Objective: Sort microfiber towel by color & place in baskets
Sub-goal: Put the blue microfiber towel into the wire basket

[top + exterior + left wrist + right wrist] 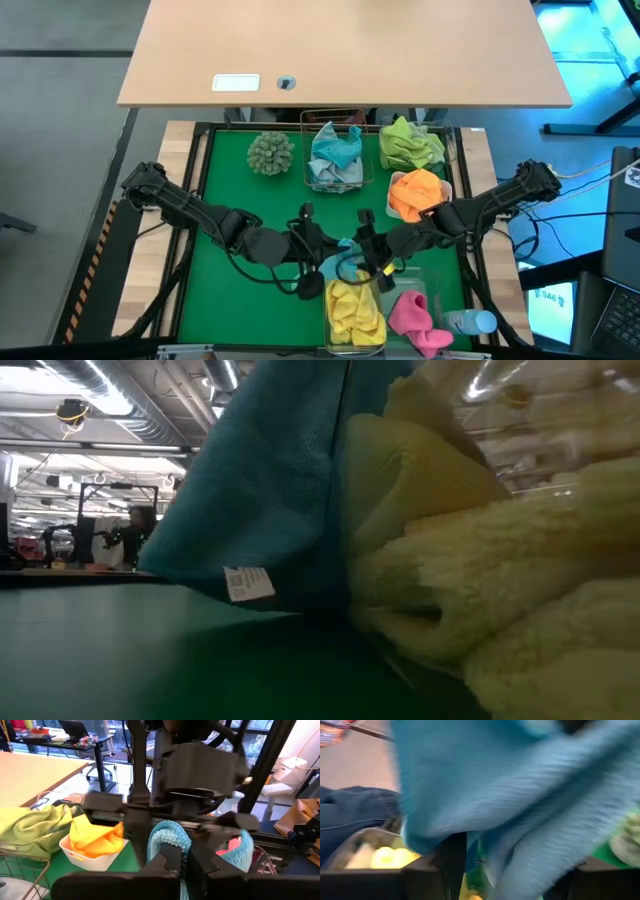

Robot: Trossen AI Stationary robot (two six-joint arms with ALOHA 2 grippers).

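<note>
A teal towel [340,264] hangs between my two grippers at the mat's near middle; the low view shows its white label [247,582]. My left gripper [184,865] is shut on it. My right gripper [515,870] faces it, open, with the towel draped in front of its fingers. Yellow towels [355,310] fill a clear tub just below, and a pink towel [415,315] lies in the tub beside it. An orange towel [418,193] sits in a white tray, near lime green towels [410,145]. More teal towels [335,155] lie in the copper basket. My left gripper pinches a bunched fold of the teal towel [170,842] between its two fingers, coming nearly level from the table's left. The cloth hangs slack below the fingers, its lower edge [290,600] close over the mat. My right gripper: I cannot tell whether its fingers touch the towel.
A shaggy sage-green ball [270,153] lies at the far left of the green mat [230,190]. A clear bottle with a blue cap [470,322] lies near the front right corner. A wooden desk [340,50] stands beyond the mat. The mat's left half is bare.
</note>
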